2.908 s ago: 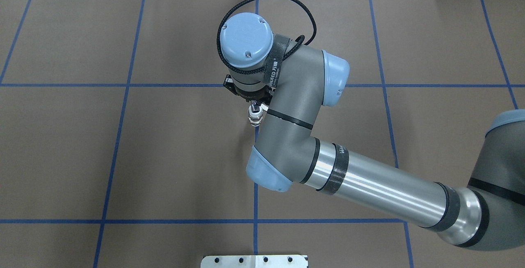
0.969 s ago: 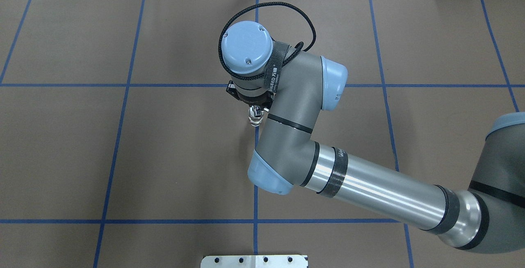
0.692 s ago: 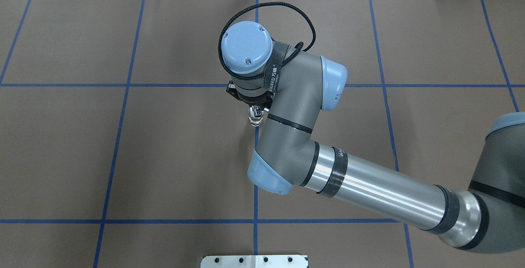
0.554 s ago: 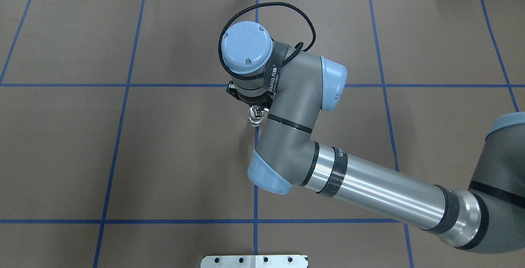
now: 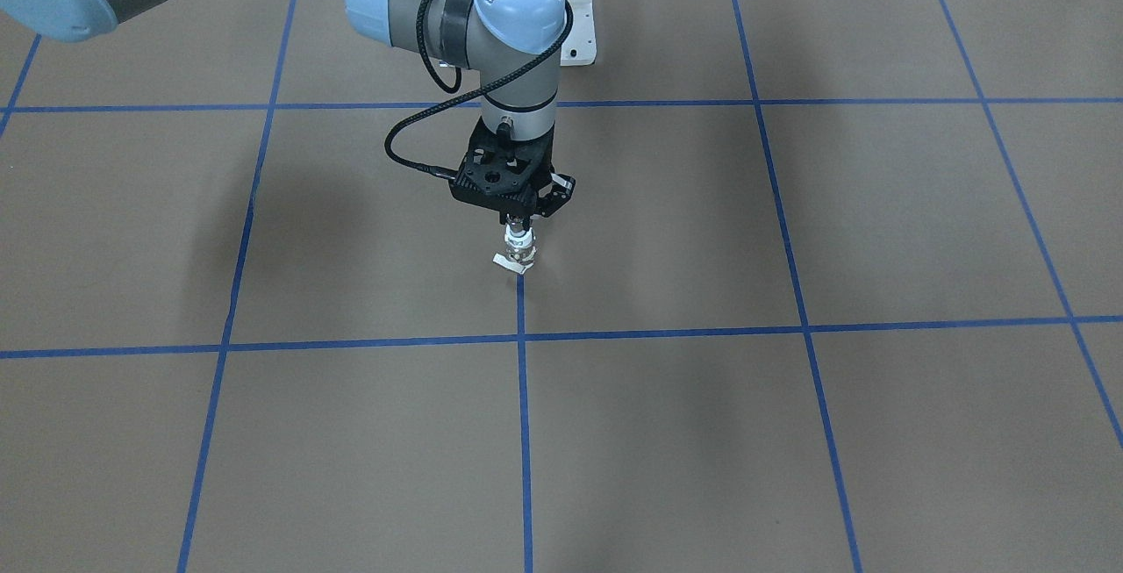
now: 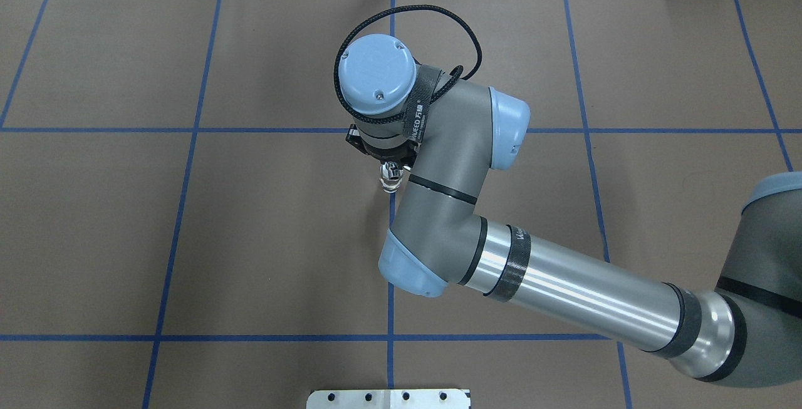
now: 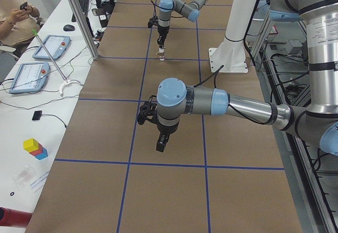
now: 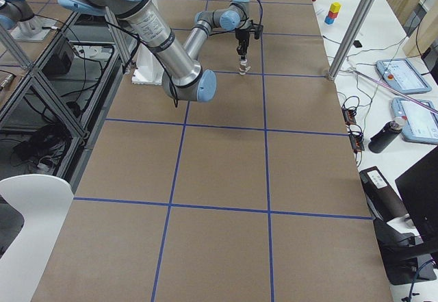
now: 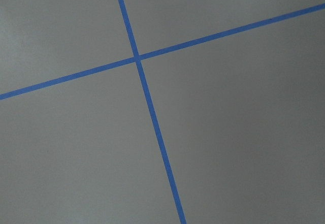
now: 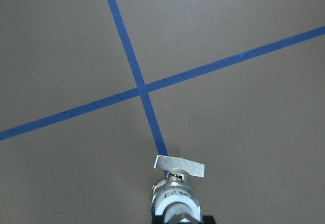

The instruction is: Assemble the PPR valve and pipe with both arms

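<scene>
My right gripper points straight down over the middle of the brown table and is shut on a small white and silver valve. The valve hangs below the fingers, handle down, just above a blue tape line. It also shows in the overhead view and in the right wrist view. I cannot tell whether it touches the table. My left gripper shows only in the exterior left view, pointing down over bare table. I cannot tell if it is open or shut. No pipe shows in any view.
The white bolted pedestal stands at the table's near edge. Blue tape lines divide the brown table into squares. A side table with tablets, a metal post and a seated person lie beyond the far edge.
Since 2.9 s ago my right wrist has shifted slightly toward the robot and the valve shows shorter under the gripper. In the last second nothing has visibly moved.
</scene>
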Available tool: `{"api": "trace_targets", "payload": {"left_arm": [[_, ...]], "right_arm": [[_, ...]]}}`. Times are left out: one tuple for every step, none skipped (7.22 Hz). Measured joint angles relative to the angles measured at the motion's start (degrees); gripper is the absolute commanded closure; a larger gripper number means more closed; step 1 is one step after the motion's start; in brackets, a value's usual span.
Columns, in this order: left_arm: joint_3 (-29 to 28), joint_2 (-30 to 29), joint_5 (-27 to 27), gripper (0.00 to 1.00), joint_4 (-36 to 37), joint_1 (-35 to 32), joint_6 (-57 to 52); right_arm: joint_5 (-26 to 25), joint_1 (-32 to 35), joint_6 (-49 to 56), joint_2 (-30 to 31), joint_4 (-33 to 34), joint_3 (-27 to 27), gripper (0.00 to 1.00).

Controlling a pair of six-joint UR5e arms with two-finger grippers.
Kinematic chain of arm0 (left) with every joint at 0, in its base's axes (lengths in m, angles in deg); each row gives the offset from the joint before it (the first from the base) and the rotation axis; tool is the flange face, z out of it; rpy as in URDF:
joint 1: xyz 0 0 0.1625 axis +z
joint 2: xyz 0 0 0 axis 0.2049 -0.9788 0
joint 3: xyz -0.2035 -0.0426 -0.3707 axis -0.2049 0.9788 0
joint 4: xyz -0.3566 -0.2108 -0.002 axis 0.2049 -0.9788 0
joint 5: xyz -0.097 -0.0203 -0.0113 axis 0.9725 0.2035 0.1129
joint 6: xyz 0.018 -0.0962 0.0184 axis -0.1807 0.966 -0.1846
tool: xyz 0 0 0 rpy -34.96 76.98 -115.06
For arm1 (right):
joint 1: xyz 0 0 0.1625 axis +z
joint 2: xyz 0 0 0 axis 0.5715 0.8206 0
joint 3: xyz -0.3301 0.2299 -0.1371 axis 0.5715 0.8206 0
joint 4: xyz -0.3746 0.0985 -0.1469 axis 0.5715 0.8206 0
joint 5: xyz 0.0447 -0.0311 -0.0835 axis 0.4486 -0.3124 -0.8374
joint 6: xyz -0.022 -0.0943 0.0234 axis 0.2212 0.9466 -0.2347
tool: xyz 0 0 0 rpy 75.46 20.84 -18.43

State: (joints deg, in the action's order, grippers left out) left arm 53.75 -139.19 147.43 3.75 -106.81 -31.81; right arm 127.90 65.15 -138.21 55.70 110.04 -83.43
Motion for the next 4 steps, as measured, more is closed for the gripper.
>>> {"api": "trace_targets", "payload": {"left_arm": [[-0.04,0.00,0.02,0.00,0.00,0.01,0.00],[-0.06,0.00,0.03,0.00,0.00,0.01,0.00],[-0.07,0.00,0.03,0.00,0.00,-0.01,0.00],[-0.07,0.00,0.04,0.00,0.00,-0.02,0.00]], "right_arm": [[0.00,-0.03,0.00,0.03,-0.01,0.01,1.00],[0.02,-0.04,0.02,0.04,-0.03,0.03,0.77],[0.04,-0.08,0.04,0.02,-0.07,0.02,0.54],[0.02,-0.10,0.02,-0.02,-0.07,-0.02,0.48]]}}
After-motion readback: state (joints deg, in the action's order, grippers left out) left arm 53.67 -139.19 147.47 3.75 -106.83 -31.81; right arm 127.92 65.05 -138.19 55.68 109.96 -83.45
